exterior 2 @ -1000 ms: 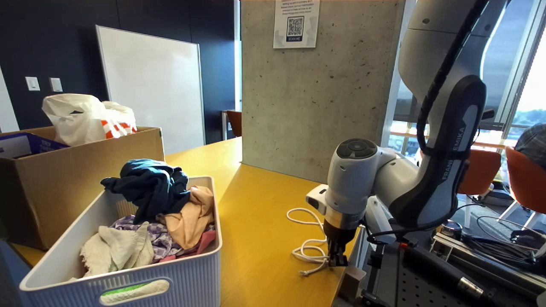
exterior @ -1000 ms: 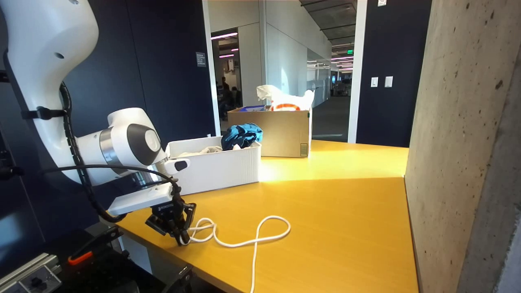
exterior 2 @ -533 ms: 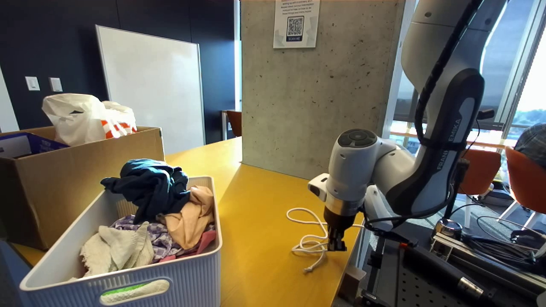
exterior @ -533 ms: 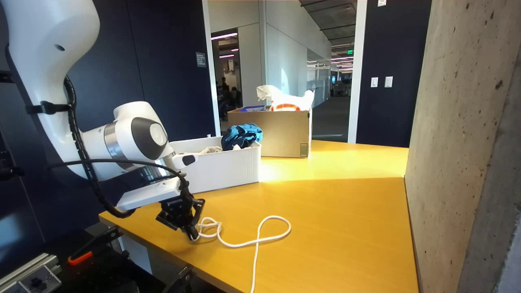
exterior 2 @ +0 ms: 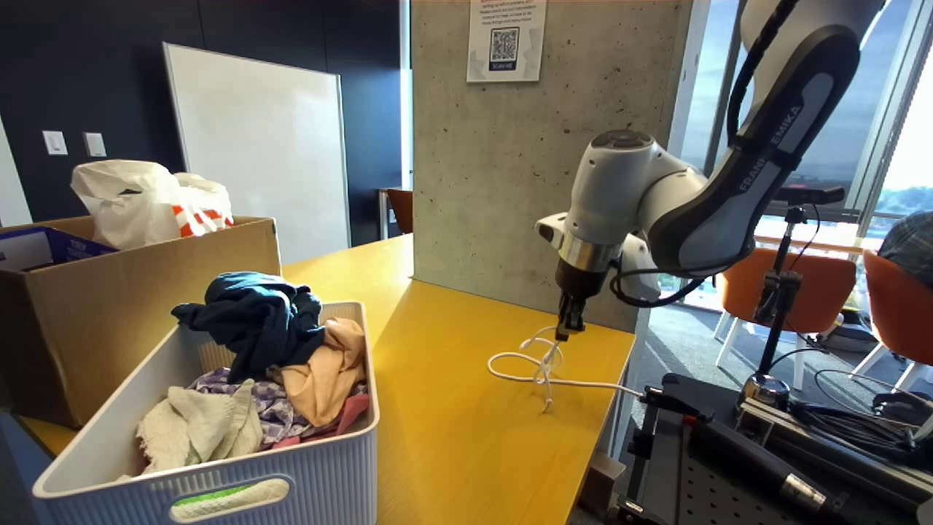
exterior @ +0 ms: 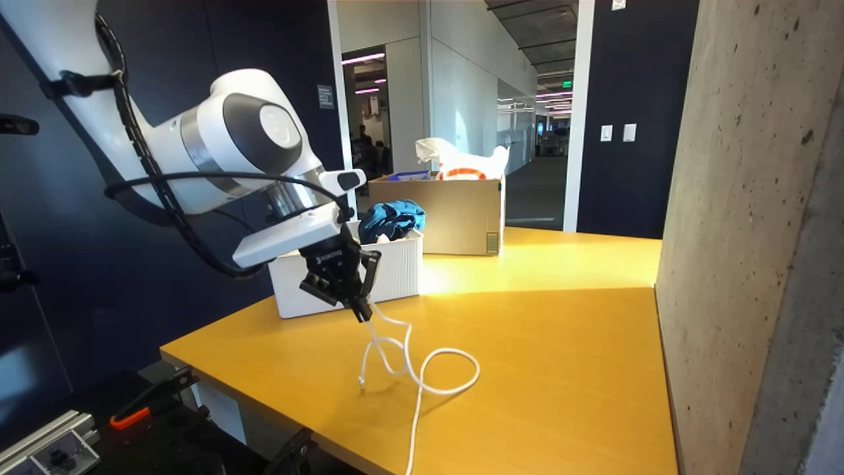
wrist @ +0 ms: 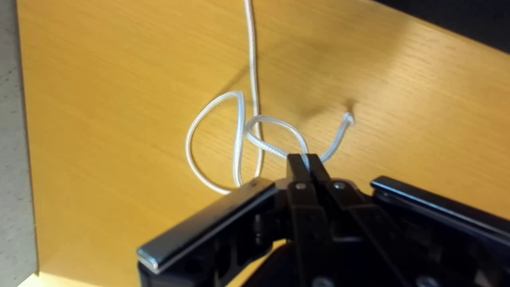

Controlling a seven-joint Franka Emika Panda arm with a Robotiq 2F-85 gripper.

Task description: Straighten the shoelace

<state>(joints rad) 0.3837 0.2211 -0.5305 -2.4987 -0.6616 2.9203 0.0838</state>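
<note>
Gripper (wrist: 304, 160) pinches the cord (wrist: 239, 129), now higher above the table (exterior: 560, 363); some loops lifted, one stretch crosses the robot-side edge.

The bent Franka Panda arm (exterior: 221, 148) reaches over the bench (exterior: 560, 369); its Robotiq gripper (wrist: 306, 160) hangs slanted clear above it, jaws pinched together.

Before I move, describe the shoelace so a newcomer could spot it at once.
Find the yellow table beside the concrete pillar; above it hangs the black gripper. From its closed jaws, the shoelace droops in loose loops to the table. It is a thin, limp cord: white, unlike the black arm cable, and far slimmer than the white bin nearby.
</note>
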